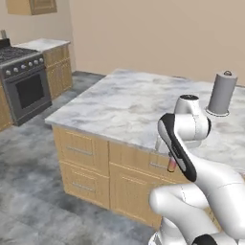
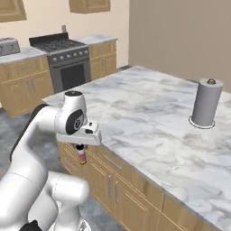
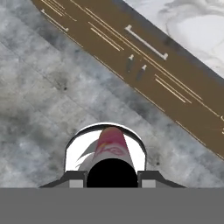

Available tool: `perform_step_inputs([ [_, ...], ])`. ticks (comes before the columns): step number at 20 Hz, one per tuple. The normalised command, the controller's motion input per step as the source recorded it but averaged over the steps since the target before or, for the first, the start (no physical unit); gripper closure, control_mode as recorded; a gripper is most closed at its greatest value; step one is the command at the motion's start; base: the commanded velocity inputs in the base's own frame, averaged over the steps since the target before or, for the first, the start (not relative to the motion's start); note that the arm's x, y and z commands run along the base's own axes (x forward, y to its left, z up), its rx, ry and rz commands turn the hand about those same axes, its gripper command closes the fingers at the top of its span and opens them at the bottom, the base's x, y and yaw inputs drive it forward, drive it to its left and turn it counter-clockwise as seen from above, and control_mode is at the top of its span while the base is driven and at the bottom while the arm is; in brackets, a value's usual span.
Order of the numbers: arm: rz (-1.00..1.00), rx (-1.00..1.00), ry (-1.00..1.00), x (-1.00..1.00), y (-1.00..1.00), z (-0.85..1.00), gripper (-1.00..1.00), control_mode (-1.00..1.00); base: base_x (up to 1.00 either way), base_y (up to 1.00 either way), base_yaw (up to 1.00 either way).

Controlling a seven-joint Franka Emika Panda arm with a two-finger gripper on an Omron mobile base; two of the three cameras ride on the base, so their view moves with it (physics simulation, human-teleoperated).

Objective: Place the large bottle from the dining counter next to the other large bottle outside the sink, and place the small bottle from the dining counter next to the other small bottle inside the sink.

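Note:
My gripper (image 2: 81, 149) is shut on the small bottle (image 2: 82, 156), a slim pink bottle fading to orange with a dark cap. The bottle hangs below the hand, just off the front edge of the dining counter (image 2: 144, 118), level with the wood cabinet drawers. In the left base view the small bottle (image 1: 172, 165) shows beside my forearm, in front of the dining counter (image 1: 119, 105). The hand view looks down along the small bottle (image 3: 112, 146) between the fingertips (image 3: 75, 179), with grey floor below and the cabinet front beside it. The sink, the large bottles and the other small bottle are out of view.
A grey paper-towel roll (image 2: 206, 103) stands upright on the marble top, also seen as the roll (image 1: 222, 93) at the far right. A stove (image 1: 24, 79) and wood cabinets line the back wall across open grey floor (image 1: 28, 182).

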Motion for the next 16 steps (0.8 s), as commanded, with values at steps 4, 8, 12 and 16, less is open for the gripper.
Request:
perform_step_inputs([
  [4,0.0,0.0,0.0,0.0,0.0,0.0,1.0,1.0,0.0,0.34,0.8],
  [8,0.0,0.0,0.0,0.0,0.0,0.0,1.0,1.0,0.0,0.36,0.84],
  [12,0.0,0.0,0.0,0.0,0.0,0.0,1.0,1.0,0.0,0.33,0.83],
  [16,0.0,0.0,0.0,0.0,0.0,0.0,1.0,1.0,0.0,0.27,0.78],
])
